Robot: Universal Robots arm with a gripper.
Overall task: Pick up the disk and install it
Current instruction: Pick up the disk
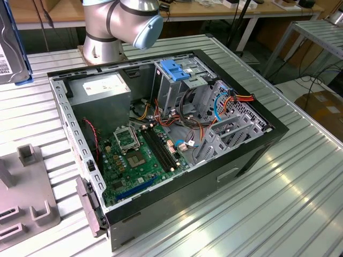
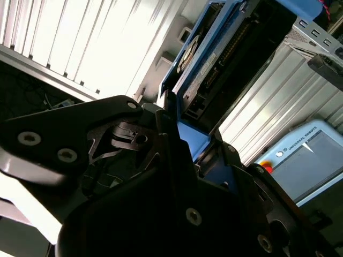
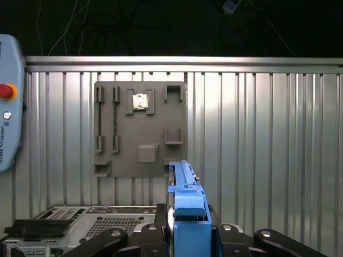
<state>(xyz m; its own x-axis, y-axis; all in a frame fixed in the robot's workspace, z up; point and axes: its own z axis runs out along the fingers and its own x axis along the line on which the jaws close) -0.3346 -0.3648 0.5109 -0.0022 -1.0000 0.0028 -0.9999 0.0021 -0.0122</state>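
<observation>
1. On the ribbed metal bench (image 1: 278,203) lies an open computer case (image 1: 177,198), its green board, cables and metal drive cage all in plain sight.
2. A blue plastic bracket (image 1: 174,69) sits on top of that cage.
3. Toward the exterior view's left, a grey fixture plate (image 1: 32,209) rests on the bench beside the case. The first wrist view shows it flat against the ribs (image 3: 123,144).
4. The arm's (image 1: 118,21) base stands at the far edge of the bench. Behind it are wooden tables (image 1: 214,10), and a cardboard box (image 1: 321,107) sits off the exterior view's right.
5. A grey teach pendant (image 2: 305,155) lies on the bench too.
6. The claw (image 3: 185,238) is clamped on the disk (image 3: 185,187), one dark finger pressed to each side of the blue carrier rail.
7. The disk is held on edge, up off the bench. In the second wrist view its dark underside (image 2: 225,53) juts out beyond the claw.
8. At the exterior view's left edge the disk's white label (image 1: 10,48) shows, well apart from the case and the drive cage.
</observation>
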